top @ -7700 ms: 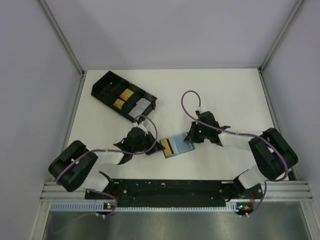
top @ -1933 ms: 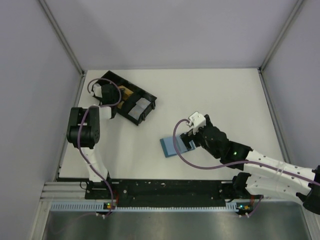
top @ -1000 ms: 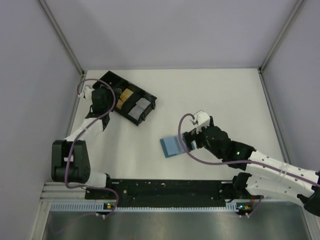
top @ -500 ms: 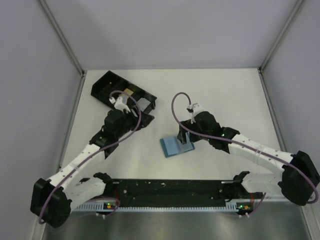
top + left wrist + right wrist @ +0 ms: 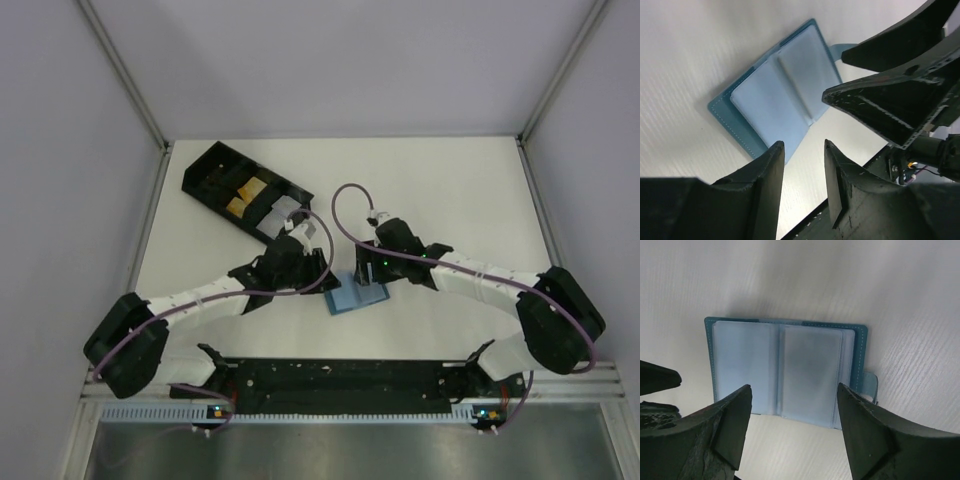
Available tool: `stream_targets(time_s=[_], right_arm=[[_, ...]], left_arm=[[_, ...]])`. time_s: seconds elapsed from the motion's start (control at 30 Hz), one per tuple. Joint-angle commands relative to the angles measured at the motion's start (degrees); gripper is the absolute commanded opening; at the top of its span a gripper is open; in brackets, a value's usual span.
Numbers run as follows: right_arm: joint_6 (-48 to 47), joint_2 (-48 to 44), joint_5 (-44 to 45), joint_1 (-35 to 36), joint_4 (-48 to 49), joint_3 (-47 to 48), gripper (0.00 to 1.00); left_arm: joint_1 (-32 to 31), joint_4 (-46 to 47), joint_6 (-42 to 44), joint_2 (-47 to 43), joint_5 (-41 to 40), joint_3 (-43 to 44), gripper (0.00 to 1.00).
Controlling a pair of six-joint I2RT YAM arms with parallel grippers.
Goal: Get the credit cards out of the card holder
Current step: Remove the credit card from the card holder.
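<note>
Card holder (image 5: 785, 372) lies open below the jaws, seemingly empty; left gripper (image 5: 803, 145) narrowly parted, right gripper (image 5: 793, 387) spread, neither holding. Next: lower both grippers onto the holder, then close.

White table (image 5: 460, 200), pale lilac walls (image 5: 350, 60), aluminium corner posts (image 5: 126, 75), slotted rail (image 5: 350, 412) in front

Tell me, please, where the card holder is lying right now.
In the top view the card holder lies open on the table, front centre, between the left hand and right hand, nearer than the black tray.
</note>
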Motion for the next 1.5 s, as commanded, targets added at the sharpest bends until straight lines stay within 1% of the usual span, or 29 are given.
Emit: stream_targets(time_s=[0.0,0.03,0.13,0.17,0.2,0.27,0.3,0.43,0.5,0.53,0.83,0.9,1.27,1.47], right_arm=[[0.92,1.73,-0.43,-1.13,2.49,0.1,0.67],[1.1,2.0,-0.52,-1.22,2.75,-0.16,0.67],[1.1,3.23,-0.88,-1.48,3.63,-0.96,0.66],[1.1,3.84,-0.88,-1.57,3.63,-0.96,0.65],[1.01,4.19,-0.96,-1.75,3.72,-1.13,0.65],[1.01,5.25,-1.23,-1.75,3.9,-1.39,0.64],[0.92,5.6,-1.49,-1.75,3.98,-1.4,0.64],[1.36,6.57,-3.86,-1.83,4.77,-2.18,0.62],[1.54,6.4,-4.74,-1.83,5.48,-2.8,0.59],[1.54,6.4,-5.35,-1.75,5.48,-2.98,0.57],[2.42,3.94,-11.68,-1.83,6.97,-2.72,0.42],[2.59,3.67,-13.0,-1.75,7.15,-2.37,0.41],[4.0,3.23,-20.03,-0.87,9.26,0.62,0.4],[5.58,3.84,-21.79,1.41,11.36,1.77,0.45]], left_arm=[[-0.78,1.41,1.35,4.56,0.55,2.17,0.41],[-0.87,1.33,1.27,5.52,0.64,2.0,0.38],[-0.87,0.71,1.18,7.99,0.29,1.56,0.33],[-0.87,0.36,1.26,8.69,0.2,1.47,0.28],[-0.87,0.01,1.27,9.39,0.03,1.38,0.26],[-0.87,-0.61,1.26,10.71,-0.15,1.47,0.24],[-0.87,-0.78,1.27,11.15,-0.15,1.38,0.2],[-0.87,-1.75,1.44,12.12,-0.68,1.03,0.14],[-0.96,-2.28,1.44,12.74,-0.94,0.94,0.12],[-0.96,-2.19,1.44,12.92,-0.94,0.86,0.1],[-0.96,-1.58,1.18,15.03,0.2,0.94,0.07],[-1.05,-1.66,1.35,15.11,0.2,1.03,0.07],[-1.05,-0.87,1.0,15.2,0.82,0.86,0.07],[-1.05,0.0,-0.05,13.63,0.03,-0.28,0.06]])
